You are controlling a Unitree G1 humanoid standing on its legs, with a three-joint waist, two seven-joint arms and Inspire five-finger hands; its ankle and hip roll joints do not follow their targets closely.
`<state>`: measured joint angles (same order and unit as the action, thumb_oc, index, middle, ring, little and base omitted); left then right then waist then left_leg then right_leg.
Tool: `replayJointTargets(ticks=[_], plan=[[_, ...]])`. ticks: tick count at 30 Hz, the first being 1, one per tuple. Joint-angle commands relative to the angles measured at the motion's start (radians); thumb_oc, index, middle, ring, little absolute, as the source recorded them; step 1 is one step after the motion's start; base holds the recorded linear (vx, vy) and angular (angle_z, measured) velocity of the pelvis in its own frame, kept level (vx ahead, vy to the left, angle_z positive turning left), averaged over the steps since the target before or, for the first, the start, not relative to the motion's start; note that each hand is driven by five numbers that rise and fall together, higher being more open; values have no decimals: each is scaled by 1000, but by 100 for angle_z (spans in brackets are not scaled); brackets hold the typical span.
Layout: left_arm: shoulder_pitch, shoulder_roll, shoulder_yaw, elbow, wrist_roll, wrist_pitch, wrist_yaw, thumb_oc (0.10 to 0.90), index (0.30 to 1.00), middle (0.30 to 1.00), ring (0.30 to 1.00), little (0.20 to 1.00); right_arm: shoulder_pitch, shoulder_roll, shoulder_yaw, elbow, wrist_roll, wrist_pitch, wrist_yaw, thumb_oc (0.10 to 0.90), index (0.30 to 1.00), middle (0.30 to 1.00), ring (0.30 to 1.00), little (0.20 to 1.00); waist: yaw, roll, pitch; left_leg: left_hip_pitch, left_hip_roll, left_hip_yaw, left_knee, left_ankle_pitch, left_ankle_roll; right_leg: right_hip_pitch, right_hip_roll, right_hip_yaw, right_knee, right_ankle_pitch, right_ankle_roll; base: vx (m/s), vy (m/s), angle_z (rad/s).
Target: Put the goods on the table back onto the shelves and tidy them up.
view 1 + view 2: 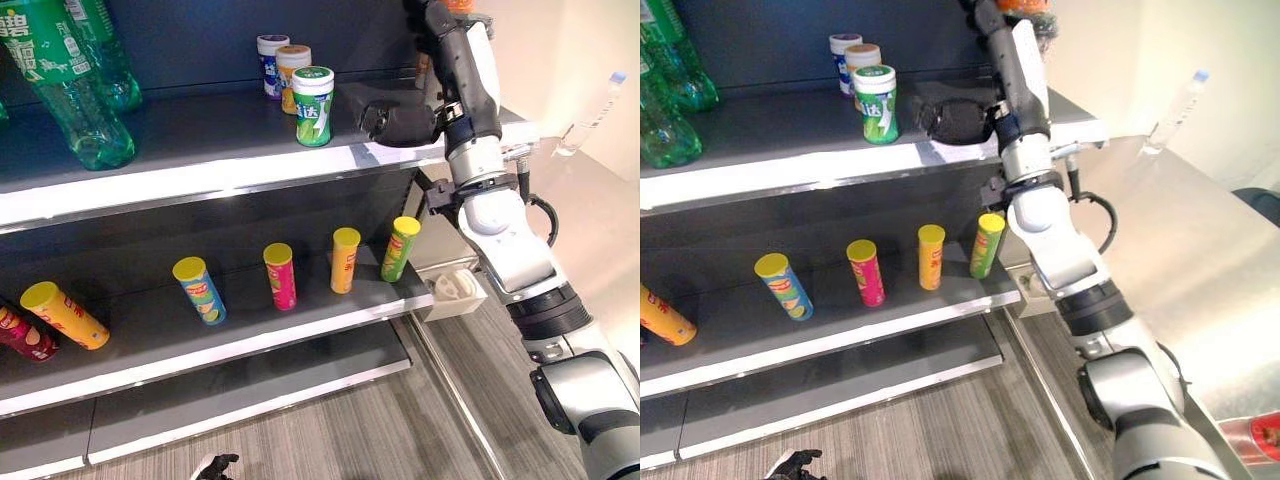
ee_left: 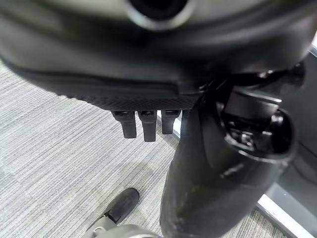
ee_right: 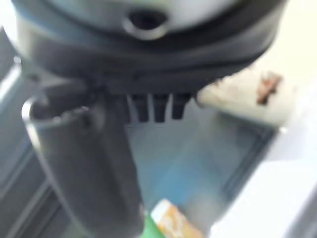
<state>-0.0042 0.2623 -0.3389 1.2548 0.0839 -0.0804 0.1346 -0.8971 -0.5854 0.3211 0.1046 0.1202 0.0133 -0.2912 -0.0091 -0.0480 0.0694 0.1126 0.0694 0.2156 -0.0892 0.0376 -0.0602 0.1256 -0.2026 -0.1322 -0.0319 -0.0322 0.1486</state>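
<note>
Three small jars stand in a row on the upper shelf (image 1: 200,150): a white-and-blue one (image 1: 270,58), an orange one (image 1: 291,72) and, nearest the front, a green one (image 1: 313,106). My right hand (image 1: 398,122) is moving low over that shelf just right of the green jar, a small gap apart, fingers relaxed and holding nothing. My left hand (image 1: 216,466) hangs low over the floor, empty, its fingers (image 2: 142,124) relaxed. A clear water bottle (image 1: 1175,108) stands on the metal table (image 1: 1200,260) at the right.
Green drink bottles (image 1: 75,85) stand at the left of the upper shelf. Several chip cans, among them a blue one (image 1: 200,289), a pink one (image 1: 281,275), an orange one (image 1: 344,259) and a green one (image 1: 400,248), lean on the middle shelf. A red package (image 1: 1255,436) lies at the table's near edge.
</note>
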Motion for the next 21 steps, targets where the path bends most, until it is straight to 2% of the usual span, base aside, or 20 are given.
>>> replayJointTargets(ticks=[1, 4, 5, 6, 7, 8, 9, 10, 12, 14, 15, 16, 17, 18, 20, 21], plan=[[-27, -7, -19, 77, 36, 8, 13, 800, 900, 900, 900, 900, -113, -86, -61, -105, 23, -99, -36, 800, 900, 900, 900, 900, 28, -9, -42, 41, -69, -50, 2, -123, 71, -24, -12, 22, 131, 61, 8, 0, 0, 0], [-24, -12, 7, 91, 37, 6, 6, 800, 900, 900, 900, 900, 20, -215, -147, -244, 162, -165, 15, 800, 900, 900, 900, 900, -1, -15, -43, 41, -66, -40, 2, -122, 67, -29, -7, 31, 126, 69, 11, 0, 0, 0], [-24, -12, 4, 91, 37, 6, 6, 800, 900, 900, 900, 900, 26, -217, -152, -247, 164, -165, 16, 800, 900, 900, 900, 900, 1, -16, -43, 41, -66, -40, 2, -122, 67, -29, -7, 31, 126, 69, 11, 0, 0, 0], [-24, -13, 11, 94, 39, 5, 2, 800, 900, 900, 900, 900, 67, -256, -185, -280, 188, -178, 31, 800, 900, 900, 900, 900, -5, -17, -44, 41, -64, -36, 2, -122, 66, -32, -6, 34, 126, 70, 12, 2, 16, -5], [-17, -19, 30, 99, 42, 2, -5, 800, 900, 900, 900, 900, 159, -327, -266, -334, 240, -210, 52, 800, 900, 900, 900, 900, -24, -18, -45, 41, -62, -31, 2, -124, 64, -35, -4, 39, 124, 73, 14, 3, 16, -8], [-17, -17, 24, 99, 42, 2, -5, 800, 900, 900, 900, 900, 172, -328, -278, -339, 243, -210, 55, 800, 900, 900, 900, 900, -19, -20, -47, 40, -62, -31, 2, -124, 64, -35, -4, 39, 124, 73, 14, 6, 16, 8], [-12, -21, 40, 103, 47, -3, -12, 800, 900, 900, 900, 900, 278, -402, -378, -379, 288, -240, 74, 800, 900, 900, 900, 900, -38, -23, -48, 41, -60, -24, 2, -125, 62, -39, -2, 47, 123, 74, 16, 3, 8, -3], [-13, -19, 35, 103, 47, -4, -12, 800, 900, 900, 900, 900, 290, -403, -389, -383, 290, -240, 76, 800, 900, 900, 900, 900, -34, -25, -49, 40, -60, -25, 2, -125, 62, -39, -1, 46, 123, 74, 16, 10, 11, -8], [-8, -25, 50, 106, 52, -8, -21, 800, 900, 900, 900, 900, 409, -460, -498, -403, 334, -263, 93, 800, 900, 900, 900, 900, -57, -29, -51, 41, -57, -16, 2, -127, 60, -45, 1, 54, 120, 79, 19, 15, 9, -25], [-6, -25, 43, 107, 57, -12, -26, 800, 900, 900, 900, 900, 537, -491, -620, -426, 368, -283, 105, 800, 900, 900, 900, 900, -62, -36, -54, 42, -55, -8, 2, -130, 58, -51, 3, 63, 118, 83, 22, 23, 18, -24], [-6, -30, 50, 104, 67, -17, -31, 800, 900, 900, 900, 900, 612, -513, -712, -430, 365, -297, 100, 800, 900, 900, 900, 900, -88, -34, -55, 43, -53, 0, 2, -132, 57, -56, 4, 72, 116, 86, 25, 21, 18, -28], [-7, -28, 42, 104, 67, -17, -31, 800, 900, 900, 900, 900, 634, -511, -733, -437, 367, -297, 102, 800, 900, 900, 900, 900, -78, -36, -55, 42, -53, 0, 2, -132, 57, -57, 5, 72, 116, 86, 25, 29, 24, -27], [-6, -30, 40, 101, 72, -20, -34, 800, 900, 900, 900, 900, 678, -518, -788, -435, 366, -307, 93, 800, 900, 900, 900, 900, -91, -35, -57, 43, -52, 6, 2, -135, 57, -60, 6, 78, 115, 88, 27, 43, 20, -25], [-4, -33, 25, 94, 87, -27, -43, 800, 900, 900, 900, 900, 750, -515, -890, -428, 348, -321, 65, 800, 900, 900, 900, 900, -108, -33, -57, 42, -50, 15, 2, -138, 57, -66, 9, 90, 109, 92, 29, 65, 28, -22], [-6, -34, 3, 81, 98, -34, -56, 800, 900, 900, 900, 900, 818, -518, -984, -411, 314, -322, 33, 800, 900, 900, 900, 900, -119, -30, -60, 39, -48, 25, 2, -141, 56, -72, 11, 100, 102, 95, 30, 69, 23, -31], [-13, -38, -20, 65, 104, -42, -68, 800, 900, 900, 900, 900, 878, -516, -1067, -394, 276, -320, -3, 800, 900, 900, 900, 900, -140, -26, -61, 30, -44, 33, 2, -141, 55, -83, 15, 111, 94, 100, 31, 57, 10, -41]])
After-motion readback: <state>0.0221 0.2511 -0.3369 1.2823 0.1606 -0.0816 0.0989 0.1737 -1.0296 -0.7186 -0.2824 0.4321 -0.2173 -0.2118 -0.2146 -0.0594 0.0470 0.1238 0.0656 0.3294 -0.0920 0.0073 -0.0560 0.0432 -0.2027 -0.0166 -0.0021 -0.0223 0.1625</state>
